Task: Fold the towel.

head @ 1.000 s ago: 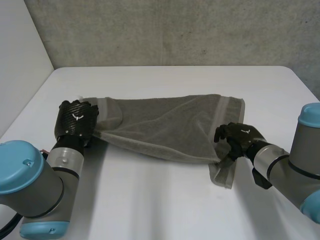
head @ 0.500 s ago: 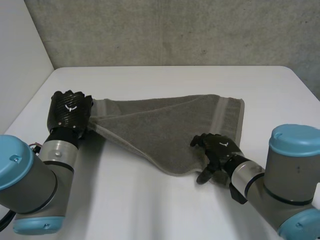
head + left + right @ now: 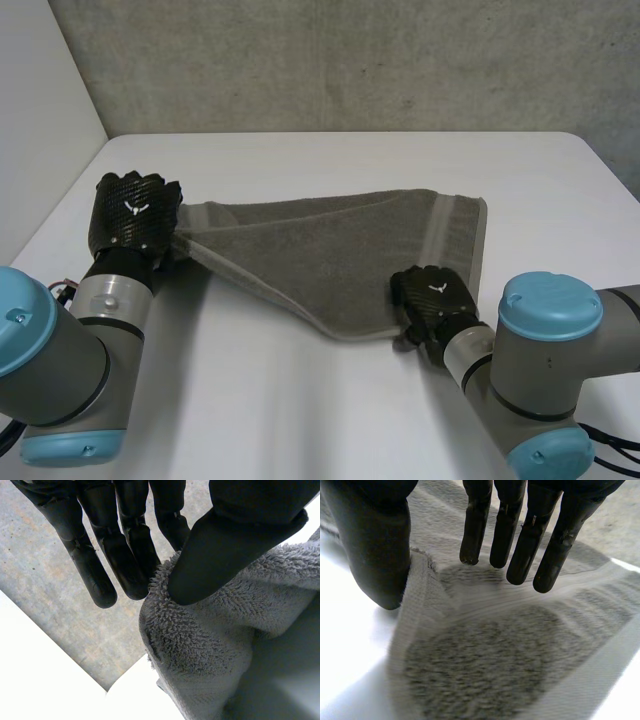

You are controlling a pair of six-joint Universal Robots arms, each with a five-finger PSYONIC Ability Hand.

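Head view: a grey towel (image 3: 330,245) lay on the white table (image 3: 330,160). Its far edge was straight, and its near edge ran slantwise from one hand to the other.
Band: a paler woven band (image 3: 437,225) crossed the towel close to its right end.
Left hand: the left hand (image 3: 133,210) sat at the towel's left corner with its back upward. The cloth narrowed to a point where it entered the hand.
Left wrist view: the thumb (image 3: 220,550) bore down on a bunched fold of terry, and the straight fingers (image 3: 125,555) stood against the fold's other side. The hand was clamped on that corner of the towel.
Right hand: the right hand (image 3: 432,297) was at the towel's near right part, over the near end of the band and well apart from the left hand.
Right wrist view: the fingers were straight and reached out over the cloth, held wide of the thumb. A banded edge of the towel rose just beside the thumb and nothing was pinched, so the hand was spread. I could not tell whether the fingertips touched the cloth.
Arms: the left arm (image 3: 60,380) and right arm (image 3: 540,370) were grey with light-blue caps, at the table's near side.
Backdrop: a concrete wall (image 3: 350,60) stood behind the table.
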